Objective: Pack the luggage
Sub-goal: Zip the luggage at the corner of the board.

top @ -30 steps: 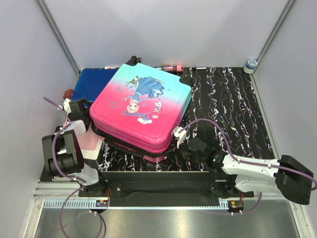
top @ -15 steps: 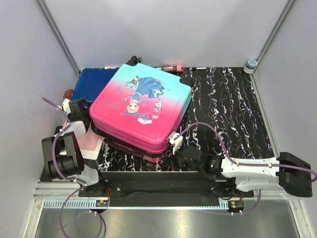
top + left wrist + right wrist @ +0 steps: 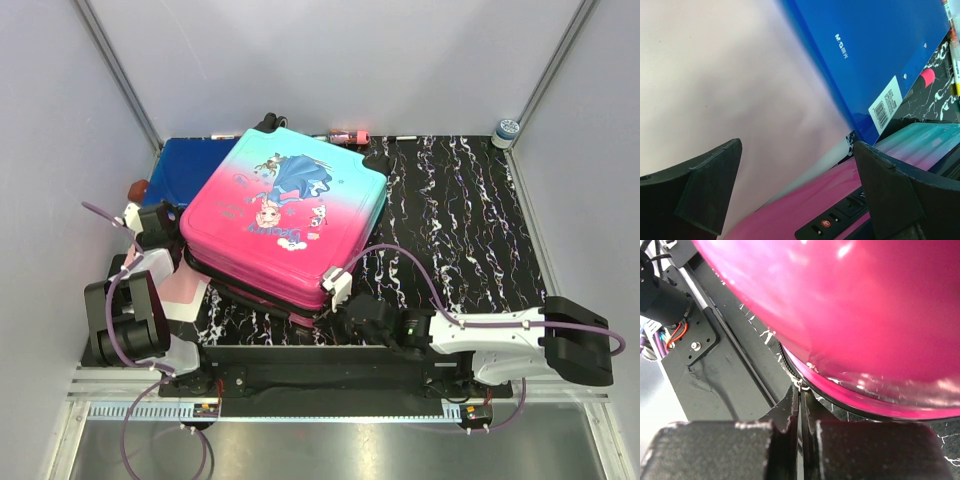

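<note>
The luggage (image 3: pixel 285 215), a pink-to-teal suitcase with a princess print, lies flat with its lid up on the left half of the table. My right gripper (image 3: pixel 335 303) is at its near edge; in the right wrist view the fingers (image 3: pixel 790 410) are shut on the metal zipper pull (image 3: pixel 801 385), right under the pink shell (image 3: pixel 865 300). My left gripper (image 3: pixel 165 222) is open at the suitcase's left side. In the left wrist view its fingers (image 3: pixel 705 185) stand wide apart around the pink shell (image 3: pixel 790 210) and its black lock panel (image 3: pixel 840 217).
A flat blue folder (image 3: pixel 180 170) lies under the suitcase's far left corner and shows in the left wrist view (image 3: pixel 865 50). A small jar (image 3: pixel 507 130) stands in the far right corner. A red item (image 3: pixel 350 135) and pens lie by the back wall. Grey walls enclose the table.
My right gripper has moved left along the suitcase's near edge, still shut on the zipper pull. The left arm has shifted only slightly.
</note>
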`<state>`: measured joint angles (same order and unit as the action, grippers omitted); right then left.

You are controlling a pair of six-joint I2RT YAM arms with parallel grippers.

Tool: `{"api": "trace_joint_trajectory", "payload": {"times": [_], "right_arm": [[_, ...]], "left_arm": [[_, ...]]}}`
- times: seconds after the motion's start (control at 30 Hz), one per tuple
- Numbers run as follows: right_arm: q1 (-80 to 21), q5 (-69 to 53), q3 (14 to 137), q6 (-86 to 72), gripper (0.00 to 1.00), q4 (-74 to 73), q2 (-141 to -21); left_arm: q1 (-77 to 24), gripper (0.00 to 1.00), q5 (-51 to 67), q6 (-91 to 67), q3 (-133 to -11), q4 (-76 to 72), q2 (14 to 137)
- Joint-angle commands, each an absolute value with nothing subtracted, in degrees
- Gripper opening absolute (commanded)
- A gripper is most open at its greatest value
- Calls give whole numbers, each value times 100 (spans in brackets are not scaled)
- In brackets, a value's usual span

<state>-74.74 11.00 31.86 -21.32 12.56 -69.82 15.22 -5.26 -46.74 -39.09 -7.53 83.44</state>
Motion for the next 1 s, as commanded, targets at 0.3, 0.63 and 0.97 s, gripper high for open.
{"api": "trace_joint_trajectory", "payload": {"times": [0.3, 0.63, 0.97], "right_arm": [[-7892, 1547, 4113, -2233, 0, 1257, -7479], [-8016, 1600, 4666, -2180, 0, 1239, -7998], [-8016, 1731, 5448, -2065, 0, 1046, -8639]], "left_arm": [[1415, 99, -220, -4737, -3445, -984, 7989], [1354, 99, -97, -4772, -3270, -1169, 7919], [1257, 99, 95, -4851, -2980, -1476, 7884]]}}
